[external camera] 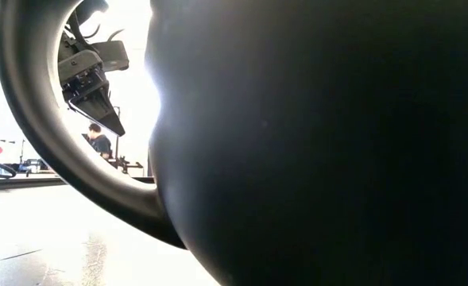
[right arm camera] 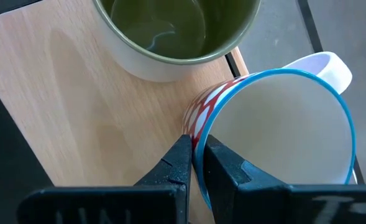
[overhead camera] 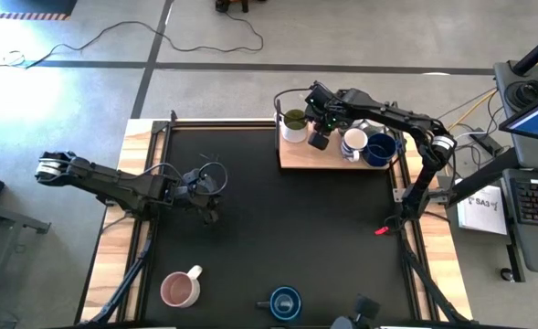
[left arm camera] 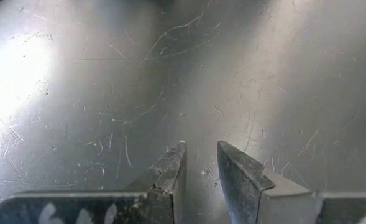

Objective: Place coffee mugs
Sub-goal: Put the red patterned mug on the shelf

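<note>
A wooden board [overhead camera: 316, 161] lies at the table's far right. On it stand a white mug with a green inside [overhead camera: 293, 123] and a dark blue mug [overhead camera: 381, 150]. Between them is a white mug with a blue rim and a red-and-white pattern [right arm camera: 282, 137], and my right gripper [right arm camera: 197, 155] is shut on its rim. I cannot tell whether its base rests on the board. A pink mug [overhead camera: 180, 290] and another dark blue mug [overhead camera: 285, 302] stand on the black mat near the front edge. My left gripper [left arm camera: 201, 163] hangs open and empty over the mat's left part. My right gripper pinches the blue-rimmed mug's rim [right arm camera: 196, 132] on the side facing the green mug, opposite the white handle [right arm camera: 324, 65]. One finger [right arm camera: 229, 168] is inside the mug and the other is outside, on the patterned wall. The fingers come slanting down from above. The mug's mouth faces up.
The black mat [overhead camera: 278, 228] between the board and the front mugs is bare. A small red thing [overhead camera: 381, 230] lies at the mat's right edge. A dark mug close to the camera [external camera: 321, 143] fills most of the low view. A keyboard and papers sit off the table's right side.
</note>
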Robot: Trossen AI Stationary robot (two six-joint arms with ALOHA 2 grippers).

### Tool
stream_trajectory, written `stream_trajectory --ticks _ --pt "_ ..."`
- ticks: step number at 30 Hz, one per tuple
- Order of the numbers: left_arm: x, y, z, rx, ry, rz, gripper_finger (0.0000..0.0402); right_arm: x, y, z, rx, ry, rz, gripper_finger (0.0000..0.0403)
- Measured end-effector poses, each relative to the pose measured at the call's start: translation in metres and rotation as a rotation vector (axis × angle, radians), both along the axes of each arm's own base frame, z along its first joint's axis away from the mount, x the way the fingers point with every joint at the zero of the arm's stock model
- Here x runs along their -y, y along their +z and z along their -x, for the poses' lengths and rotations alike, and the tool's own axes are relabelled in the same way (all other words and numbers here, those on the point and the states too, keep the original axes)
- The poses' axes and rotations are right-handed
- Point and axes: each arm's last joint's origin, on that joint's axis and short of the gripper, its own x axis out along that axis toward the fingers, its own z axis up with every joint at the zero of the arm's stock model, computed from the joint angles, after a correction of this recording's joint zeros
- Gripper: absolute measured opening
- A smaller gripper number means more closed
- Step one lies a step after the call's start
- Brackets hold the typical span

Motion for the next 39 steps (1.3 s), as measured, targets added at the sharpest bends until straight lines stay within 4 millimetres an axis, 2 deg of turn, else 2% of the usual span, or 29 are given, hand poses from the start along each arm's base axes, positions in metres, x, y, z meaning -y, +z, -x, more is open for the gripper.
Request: stream_trajectory --ticks 23,32,39 --pt "0.0001 0.0001 0.0 0.0 -0.001 0.0 0.0071 -0.0017 -0.0002 -0.0004 0.024 0.012 -0.041 0.0023" --pt "0.0001 0.0 0.0001 0.0 -0.001 0.0 0.0071 -0.0005 -0.0003 0.0003 0.003 -0.008 -0.012 0.0049" --pt "0.0001 0.0 0.0001 -0.001 -0.001 0.0 0.0071 0.0006 -0.0009 0.0005 -0.008 -0.011 0.0 0.0054"
